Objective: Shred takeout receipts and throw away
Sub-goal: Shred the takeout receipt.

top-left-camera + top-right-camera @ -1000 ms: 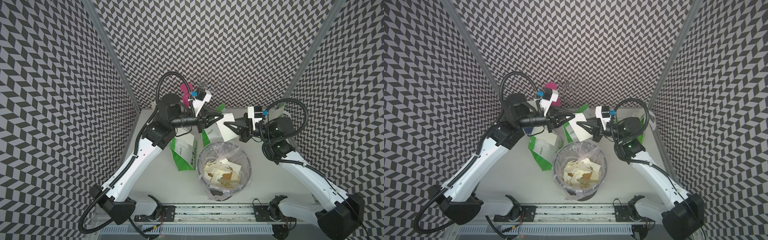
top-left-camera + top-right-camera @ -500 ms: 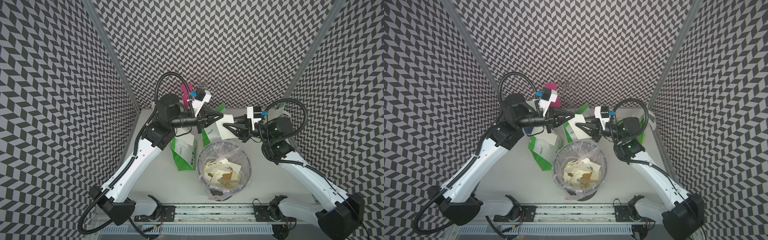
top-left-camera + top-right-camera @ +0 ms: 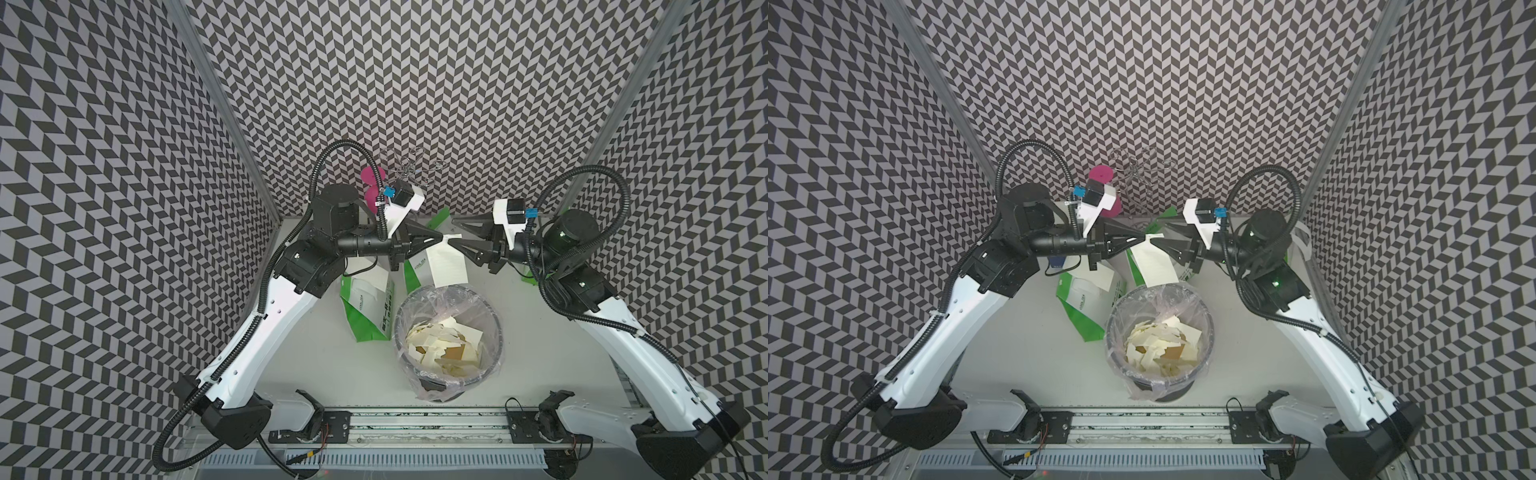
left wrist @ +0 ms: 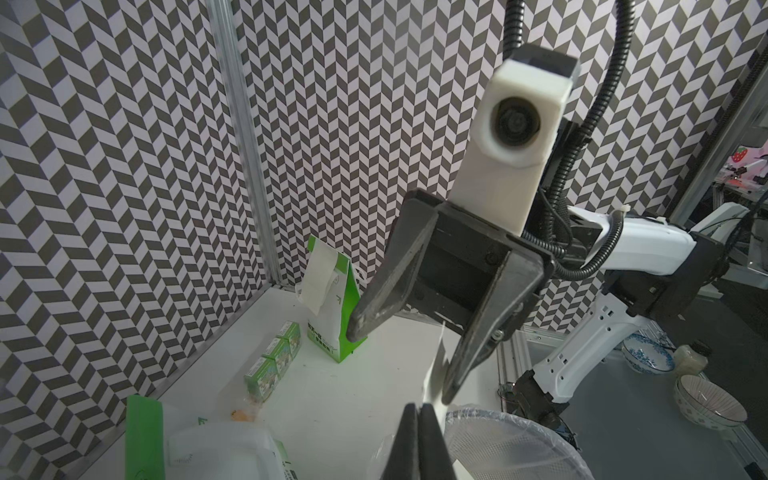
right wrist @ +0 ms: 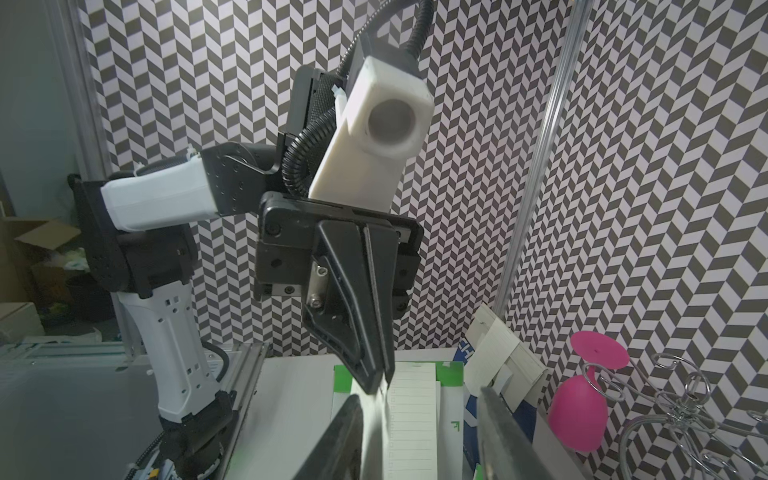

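A cream takeout receipt (image 3: pixel 448 262) (image 3: pixel 1152 266) hangs over the lined waste bin (image 3: pixel 398 332) (image 3: pixel 1109 332), which holds several torn cream scraps (image 3: pixel 440 351). My left gripper (image 3: pixel 441 238) (image 3: pixel 1143 237) (image 4: pixel 419 415) is shut on the receipt's top edge. My right gripper (image 3: pixel 453 230) (image 3: pixel 1159 233) (image 5: pixel 417 405) faces it tip to tip, open, with its jaws either side of the same edge. One right finger (image 4: pixel 451 386) sits right beside the sheet (image 4: pixel 434 380); whether it touches I cannot tell. In the right wrist view the sheet (image 5: pixel 374 419) is blurred.
Green-and-white paper bags (image 3: pixel 415 266) stand behind the bin (image 3: pixel 368 301) and by the right wall (image 4: pixel 328 303), each with a slip on its face (image 5: pixel 411 415). Pink cups (image 3: pixel 370 176) and a wire rack (image 3: pixel 409 166) are at the back. Small green cartons (image 4: pixel 274 361) lie near the wall.
My right gripper has opened and risen a little. My left gripper has closed on the receipt's top edge.
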Robot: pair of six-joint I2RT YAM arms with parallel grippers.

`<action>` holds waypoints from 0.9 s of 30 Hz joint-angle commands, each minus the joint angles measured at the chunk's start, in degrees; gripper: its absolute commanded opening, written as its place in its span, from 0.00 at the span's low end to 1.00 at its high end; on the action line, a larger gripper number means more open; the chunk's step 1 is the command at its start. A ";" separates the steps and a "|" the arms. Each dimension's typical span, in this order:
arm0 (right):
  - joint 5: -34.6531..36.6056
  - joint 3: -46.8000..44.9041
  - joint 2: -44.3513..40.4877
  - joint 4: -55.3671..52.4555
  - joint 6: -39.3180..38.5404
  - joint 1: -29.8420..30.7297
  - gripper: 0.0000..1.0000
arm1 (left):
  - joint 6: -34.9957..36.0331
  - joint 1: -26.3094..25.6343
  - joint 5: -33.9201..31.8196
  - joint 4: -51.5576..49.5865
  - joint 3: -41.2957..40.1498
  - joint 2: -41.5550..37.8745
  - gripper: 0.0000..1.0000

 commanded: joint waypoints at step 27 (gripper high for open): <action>2.89 -5.25 -5.49 2.83 -7.66 2.75 0.00 | 1.87 -0.46 -8.63 -11.15 7.59 5.89 0.00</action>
